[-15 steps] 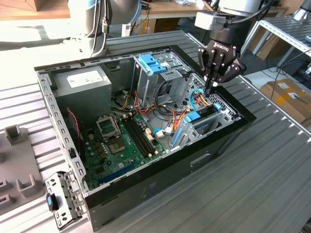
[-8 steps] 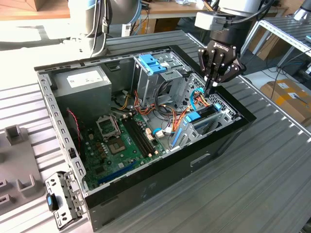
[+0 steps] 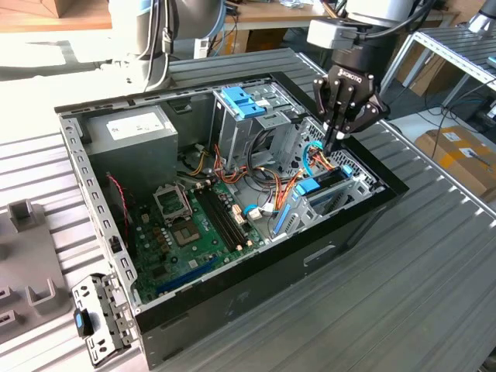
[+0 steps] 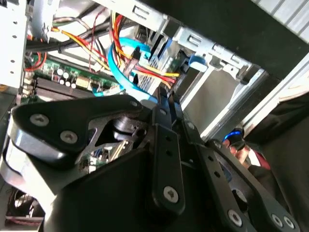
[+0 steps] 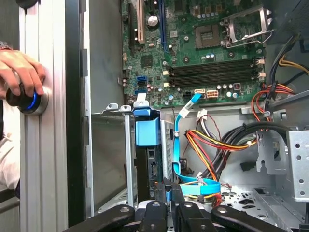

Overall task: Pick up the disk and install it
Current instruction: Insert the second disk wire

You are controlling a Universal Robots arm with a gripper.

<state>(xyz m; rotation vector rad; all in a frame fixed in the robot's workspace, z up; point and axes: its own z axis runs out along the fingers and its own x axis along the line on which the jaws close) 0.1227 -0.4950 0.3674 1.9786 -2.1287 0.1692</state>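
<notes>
Installation is judged nearly complete inside the open black desktop computer case [image 3: 232, 310] on the ribbed grey metal table [image 3: 434, 256]. The disk [image 5: 149, 166], a flat drive with blue plastic rails, is seen seated on edge in the silver drive bay [image 5: 111, 159]. The black gripper [image 3: 338, 133] is closed on it, holding it between the fingers.

A ribbed metal table [image 3: 434, 256] carries the open computer case [image 3: 256, 287] and a grey fixture [image 3: 27, 263].
</notes>
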